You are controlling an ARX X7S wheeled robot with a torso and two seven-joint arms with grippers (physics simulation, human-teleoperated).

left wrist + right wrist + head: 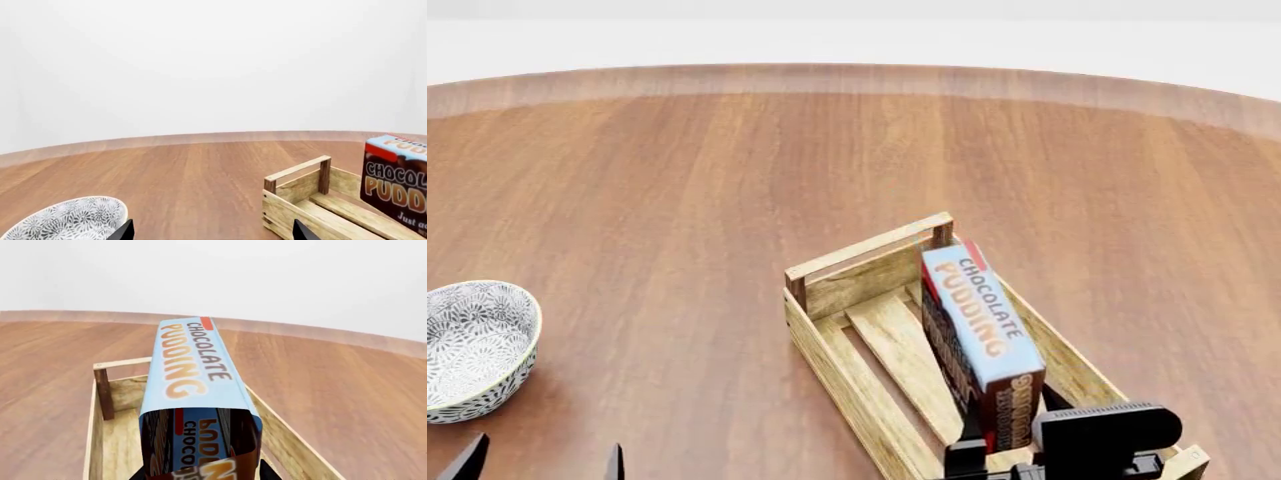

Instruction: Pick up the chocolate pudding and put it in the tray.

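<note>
Right gripper [1004,462]: low at the near right, clamped on the near end of the chocolate pudding [981,335] – fingers mostly hidden behind the carton.
Chocolate pudding: blue face up, held over the tray [827,352], along its right side.
Tray: angled on the table [694,170], far end rail raised.
Left gripper [541,466]: near left, jaws apart, holding nothing.
Bowl [474,345]: far left – well apart from the tray.

A broad wooden tabletop [694,180] with reddish-brown grain and a curved, paler far edge fills the scene. Behind it stands a plain white wall [213,65], evenly and softly lit.
</note>
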